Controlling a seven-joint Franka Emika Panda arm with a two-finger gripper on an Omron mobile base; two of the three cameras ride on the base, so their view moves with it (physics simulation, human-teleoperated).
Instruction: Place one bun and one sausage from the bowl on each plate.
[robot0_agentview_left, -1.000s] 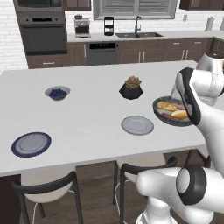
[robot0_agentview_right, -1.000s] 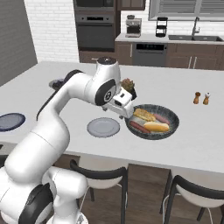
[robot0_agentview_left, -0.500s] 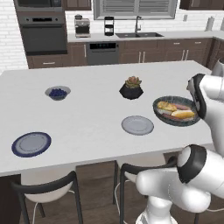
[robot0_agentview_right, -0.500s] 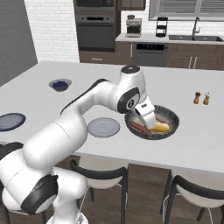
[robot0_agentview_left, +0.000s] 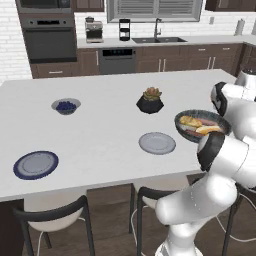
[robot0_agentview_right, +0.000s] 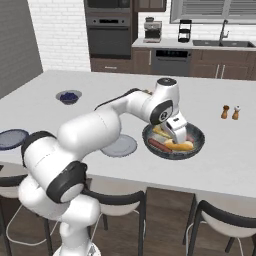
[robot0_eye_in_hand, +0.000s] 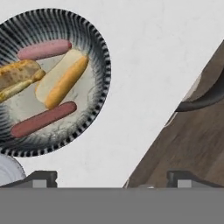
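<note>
1. I have the pincer (robot0_agentview_right: 181, 134) over the bowl (robot0_agentview_right: 196, 146), which sits near the bench (robot0_agentview_right: 225, 160) edge; its finger tips look spread, holding nothing.
2. I judge the next move is centring over one sausage (robot0_eye_in_hand: 43, 119), closing across its width.
3. Sausages look smooth, round, likely to roll; the bun (robot0_eye_in_hand: 61, 78) looks soft and long. Both plates (robot0_agentview_left: 157, 143) are bare and flat.

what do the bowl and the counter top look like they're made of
The bowl looks like glazed ceramic: dark rim with fine pale radial stripes and a light, smooth centre. The counter top looks like polished white stone, perhaps marble or quartz, with faint grey veining; being rendered, neither is certain.
</note>
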